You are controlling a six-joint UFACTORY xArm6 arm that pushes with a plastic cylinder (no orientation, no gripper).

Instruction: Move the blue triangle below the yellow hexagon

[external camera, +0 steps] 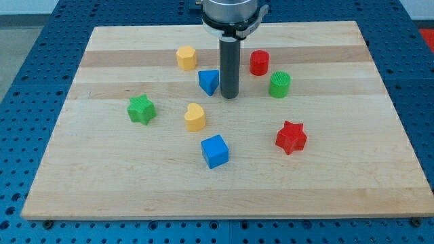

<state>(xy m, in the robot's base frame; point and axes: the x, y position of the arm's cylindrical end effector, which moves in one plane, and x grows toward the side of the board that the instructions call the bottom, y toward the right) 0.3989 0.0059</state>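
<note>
Just right of the small blue plastic triangle (209, 82), itself below-right of the yellow plastic hexagon (186, 57), my tip (230, 96) is set, nothing gripped, and an off-centre shove could spin it into the yellow heart (194, 117).

Triangle (209, 82) sits just below-right of the hexagon (186, 58) — my tip (230, 95) right beside it, on the triangle's right, on the board (352, 169).
</note>
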